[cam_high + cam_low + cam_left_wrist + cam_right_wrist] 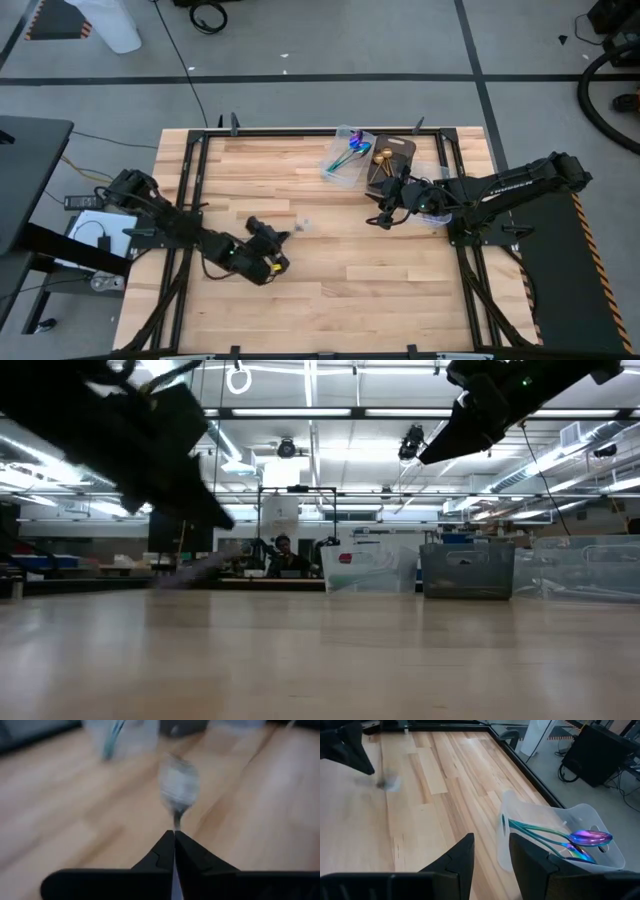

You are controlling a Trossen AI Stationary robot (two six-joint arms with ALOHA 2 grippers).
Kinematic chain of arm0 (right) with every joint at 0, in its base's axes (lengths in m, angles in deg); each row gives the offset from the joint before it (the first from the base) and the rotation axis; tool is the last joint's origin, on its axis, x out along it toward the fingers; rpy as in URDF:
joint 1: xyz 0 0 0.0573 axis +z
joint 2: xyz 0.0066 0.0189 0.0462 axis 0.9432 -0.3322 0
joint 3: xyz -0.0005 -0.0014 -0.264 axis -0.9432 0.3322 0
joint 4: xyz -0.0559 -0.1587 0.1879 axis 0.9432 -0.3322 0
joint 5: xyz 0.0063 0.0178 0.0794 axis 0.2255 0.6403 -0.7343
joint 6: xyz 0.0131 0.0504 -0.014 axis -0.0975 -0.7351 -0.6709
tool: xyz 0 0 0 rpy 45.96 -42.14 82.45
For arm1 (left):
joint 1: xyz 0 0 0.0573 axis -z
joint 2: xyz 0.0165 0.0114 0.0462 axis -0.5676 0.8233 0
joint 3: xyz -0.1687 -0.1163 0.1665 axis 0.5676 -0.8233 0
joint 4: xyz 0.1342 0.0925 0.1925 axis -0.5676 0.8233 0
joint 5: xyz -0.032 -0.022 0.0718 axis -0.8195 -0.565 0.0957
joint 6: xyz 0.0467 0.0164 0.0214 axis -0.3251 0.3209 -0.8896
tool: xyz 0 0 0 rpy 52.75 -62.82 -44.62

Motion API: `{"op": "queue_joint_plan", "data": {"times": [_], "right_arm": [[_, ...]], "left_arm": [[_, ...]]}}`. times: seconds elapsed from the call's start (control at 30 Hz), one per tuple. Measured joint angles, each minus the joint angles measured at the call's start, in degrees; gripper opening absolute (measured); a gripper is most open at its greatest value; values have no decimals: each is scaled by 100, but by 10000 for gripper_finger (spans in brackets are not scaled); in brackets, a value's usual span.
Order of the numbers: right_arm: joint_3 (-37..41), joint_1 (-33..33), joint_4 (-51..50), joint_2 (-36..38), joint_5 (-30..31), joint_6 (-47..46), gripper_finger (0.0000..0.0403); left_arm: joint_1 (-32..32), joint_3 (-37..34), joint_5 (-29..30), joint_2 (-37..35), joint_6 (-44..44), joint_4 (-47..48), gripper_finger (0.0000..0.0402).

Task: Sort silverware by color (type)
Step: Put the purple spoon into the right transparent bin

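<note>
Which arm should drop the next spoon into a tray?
Left. The left gripper is shut on a silver spoon above the table; the right gripper is open and empty near the clear tray.

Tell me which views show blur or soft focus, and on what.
Left wrist view: the silver spoon held in the left gripper is smeared, with the table behind it soft. Right wrist view: that spoon is a grey blur, while the iridescent spoons look sharp. Low view: the near arm is a dark blur.

Trays and bin at the table's far edge

Spoons (349,150) are held in the tray (343,160), placed just left of the bin (392,160).
</note>
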Motion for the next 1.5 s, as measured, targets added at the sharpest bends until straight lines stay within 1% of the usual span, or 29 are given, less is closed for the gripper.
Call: {"op": "queue_joint_plan", "data": {"times": [0.13, 0.2, 0.27, 0.33, 0.4, 0.43, 0.53, 0.6, 0.77, 0.9, 1.0, 1.13, 1.33, 1.43, 1.5], "right_arm": [[-2, 0, 62, 0, -20, -33, 133], [0, 0, 91, 0, -71, -37, 136], [-1, 5, 102, 0, -188, -38, 141], [-1, 7, 118, 0, -259, -39, 145], [0, 7, 112, 0, -304, -142, 147], [0, 7, 108, 0, -312, -202, 148], [0, 15, 96, 0, -314, -316, 148], [0, 15, 105, 0, -314, -299, 148], [0, 15, 108, 0, -314, -287, 148], [0, 33, 111, 0, -418, -328, 148], [0, 35, 110, 0, -558, -361, 148], [0, 35, 112, 0, -615, -625, 148], [-1, 61, 75, 0, -623, -790, 148], [-1, 115, 70, 0, -679, -790, 148], [-2, 149, 72, 0, -765, -788, 148]], "left_arm": [[-427, 0, 17, 0, -1743, -1576, 8], [-638, 0, -115, 0, -2501, -2328, 5], [-845, 2, -401, -1, -3091, -2886, 4], [-1030, 3, -583, -4, -3349, -3106, 4], [-1192, 2, -757, -4, -3361, -3100, 4], [-1262, 2, -973, -4, -3360, -3095, 4], [-1483, 4, -1958, 78, -3346, -3129, 15], [-1562, 4, -2237, 185, -3276, -3105, 30], [-1709, 4, -2622, 451, -3402, -3102, 85], [-1888, 4, -3426, 734, -3421, -3139, 126], [-1984, 139, -3891, 979, -3525, -3081, 145], [-1985, 582, -4069, 1315, -4075, -2822, 152], [-2041, 1341, -4506, 1817, -4622, -1992, 153], [-2094, 1500, -4716, 1953, -4757, -1678, 153], [-2146, 1520, -4798, 2029, -4766, -1668, 153]]}}
